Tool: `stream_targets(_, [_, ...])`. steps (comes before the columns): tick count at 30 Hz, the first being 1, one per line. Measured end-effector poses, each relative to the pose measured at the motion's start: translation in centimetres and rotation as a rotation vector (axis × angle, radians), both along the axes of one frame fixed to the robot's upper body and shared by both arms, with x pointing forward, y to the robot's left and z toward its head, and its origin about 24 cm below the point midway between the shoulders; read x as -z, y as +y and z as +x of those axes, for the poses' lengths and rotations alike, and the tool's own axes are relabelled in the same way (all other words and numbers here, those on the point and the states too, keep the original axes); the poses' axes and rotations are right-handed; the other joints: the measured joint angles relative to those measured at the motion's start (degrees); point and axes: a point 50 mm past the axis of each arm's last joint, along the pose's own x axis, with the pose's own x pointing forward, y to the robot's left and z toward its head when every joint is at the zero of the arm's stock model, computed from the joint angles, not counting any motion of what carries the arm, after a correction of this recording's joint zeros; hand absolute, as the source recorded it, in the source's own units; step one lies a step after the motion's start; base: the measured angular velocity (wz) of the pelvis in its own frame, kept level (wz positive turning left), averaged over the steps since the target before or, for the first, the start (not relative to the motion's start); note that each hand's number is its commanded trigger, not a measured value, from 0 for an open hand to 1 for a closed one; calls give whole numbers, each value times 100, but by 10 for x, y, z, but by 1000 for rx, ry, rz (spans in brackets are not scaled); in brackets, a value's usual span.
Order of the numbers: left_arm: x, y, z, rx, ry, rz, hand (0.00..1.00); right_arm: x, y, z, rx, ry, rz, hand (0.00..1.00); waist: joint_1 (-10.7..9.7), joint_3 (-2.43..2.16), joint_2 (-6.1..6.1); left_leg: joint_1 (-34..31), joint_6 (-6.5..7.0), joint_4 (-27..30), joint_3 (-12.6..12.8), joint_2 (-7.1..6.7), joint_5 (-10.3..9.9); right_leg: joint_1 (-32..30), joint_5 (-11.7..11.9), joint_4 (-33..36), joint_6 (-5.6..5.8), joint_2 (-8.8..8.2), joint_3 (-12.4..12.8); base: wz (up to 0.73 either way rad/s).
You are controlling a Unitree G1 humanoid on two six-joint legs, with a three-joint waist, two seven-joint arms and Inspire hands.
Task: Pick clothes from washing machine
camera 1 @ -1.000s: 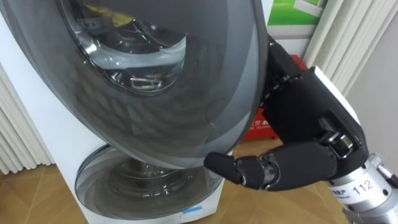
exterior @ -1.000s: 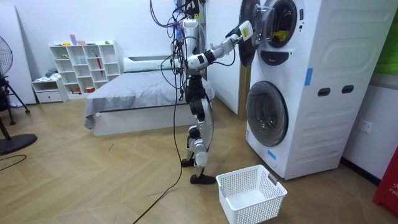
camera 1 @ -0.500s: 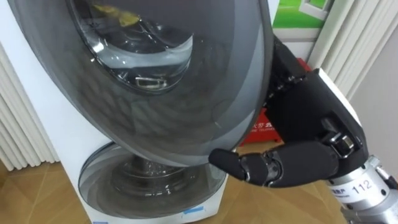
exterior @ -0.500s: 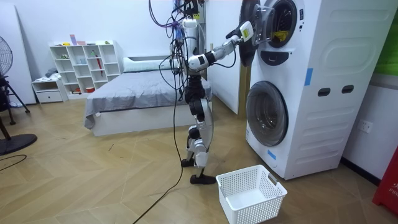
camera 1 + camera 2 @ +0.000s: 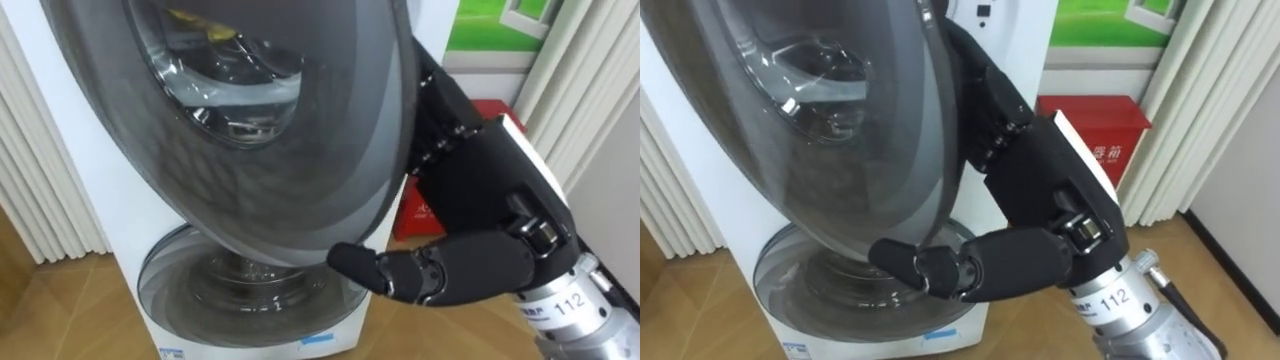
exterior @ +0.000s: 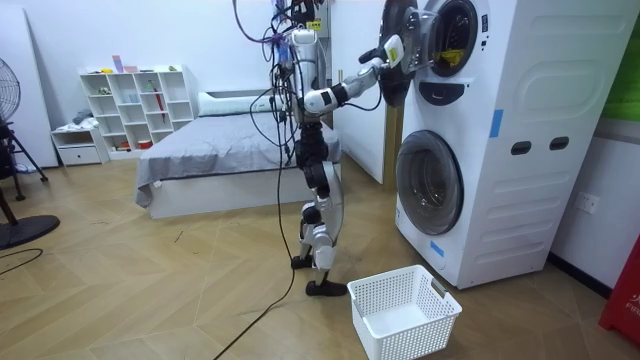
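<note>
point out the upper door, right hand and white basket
upper door (image 5: 285, 200): left eye view, grey rim below the glass
right hand (image 5: 485, 195): left eye view, its black back
white basket (image 6: 420, 338): room view, front wall

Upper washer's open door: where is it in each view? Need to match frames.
Left eye view: open door spans upper left to centre, right hand at its right edge.
Right eye view: door across the left half, hand beside it.
Room view: door at top, right of centre.
Shared landmark: lower door beneath it.
</note>
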Motion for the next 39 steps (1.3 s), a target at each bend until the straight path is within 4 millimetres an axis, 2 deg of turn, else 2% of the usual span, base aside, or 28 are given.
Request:
stream_targets(6, [0,0,1,-1,-2,-2,0,3,3,0,-21,10,16,0,186,-3,-21,-44,-43,83,-25,41,42,-59,-62,95,-108,13,-67,5])
stream_targets(11, [0,0,2,-2,-5,-7,0,4,9,-2,-71,3,12,0,218,-11,-23,-106,-41,132,-25,59,81,-63,-64,104,-124,19,-134,10])
stream_targets(17, [0,-1,3,1,-4,-23,0,5,18,-8,-185,-13,-4,0,234,-46,-19,-146,-45,153,-39,63,85,-61,-91,132,-157,28,-216,9])
stream_targets(19, [0,-1,3,2,-3,-26,0,6,22,-10,-217,-17,-7,0,244,-48,-16,-159,-62,152,-41,64,98,-66,-119,156,-115,29,-219,12])
stream_targets(20, [0,-1,3,3,-4,-27,0,5,25,-11,-241,-23,-11,0,251,-49,-6,-178,-62,152,-41,65,99,-72,-152,181,-57,28,-224,11])
stream_targets(22, [-1,0,4,1,-6,-26,0,5,31,-11,-278,-21,-23,0,317,-71,-22,-196,-61,151,-42,65,100,-87,-159,177,-44,28,-225,4])
stream_targets(26, [-1,1,7,-1,-17,-24,0,15,44,-12,-376,45,-84,0,510,-66,-37,-197,-64,133,-51,55,100,-21,-178,107,55,11,-272,10])
stream_targets(30, [-2,1,8,-1,-20,-20,0,29,53,-17,-462,109,-214,0,585,-42,-82,-175,-44,46,-106,-19,92,14,-248,71,188,-72,-393,20])
stream_targets(32, [-2,2,8,-1,-21,-17,0,29,54,-17,-480,103,-230,0,601,-4,-138,-178,-36,36,-109,-41,87,29,-267,56,219,-95,-409,8])
stream_targets(34, [-2,2,8,0,-21,-17,0,28,55,-17,-494,94,-245,0,602,15,-171,-191,-29,3,-119,-64,82,48,-271,12,226,-110,-423,6])
stream_targets(36, [-2,2,11,-1,-28,-18,0,28,55,-17,-509,88,-258,0,627,21,-175,-181,-25,-52,-117,-95,80,73,-250,-26,187,-131,-426,0])
stream_targets(38, [-3,2,13,-4,-35,-19,0,27,56,-17,-511,70,-295,0,654,38,-151,-151,6,-80,-110,-109,60,87,-170,-50,-4,-142,-433,-4])
stream_targets(39, [-3,2,15,-5,-40,-19,0,27,56,-16,-512,58,-317,0,673,59,-133,-116,24,-92,-112,-109,48,113,-165,-64,-13,-146,-445,-8])
